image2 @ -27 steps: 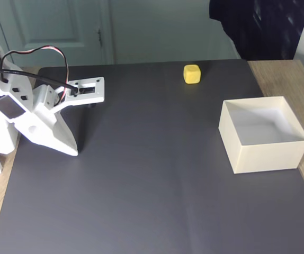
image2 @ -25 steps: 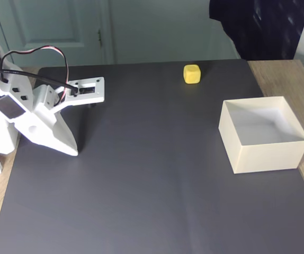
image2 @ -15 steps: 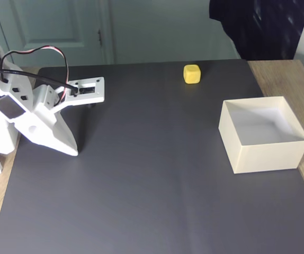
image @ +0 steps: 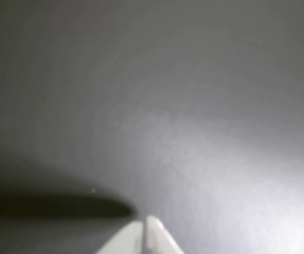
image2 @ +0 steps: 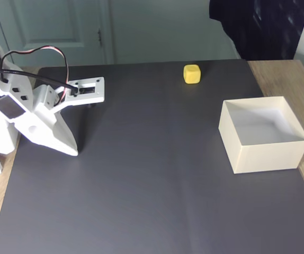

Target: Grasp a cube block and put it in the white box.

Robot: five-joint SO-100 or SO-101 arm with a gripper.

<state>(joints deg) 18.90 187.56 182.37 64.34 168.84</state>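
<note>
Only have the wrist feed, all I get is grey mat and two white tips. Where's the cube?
Observer: In the fixed view the cube block sits near the mat's far edge, well right of the gripper.
Operator: Box?
Observer: The white box stands at the mat's right side, nearer the camera than the cube; nothing shows inside it.
Operator: Gripper holding anything?
Observer: No. Its tips rest together low over the black mat at the left side, shut on nothing.
</note>
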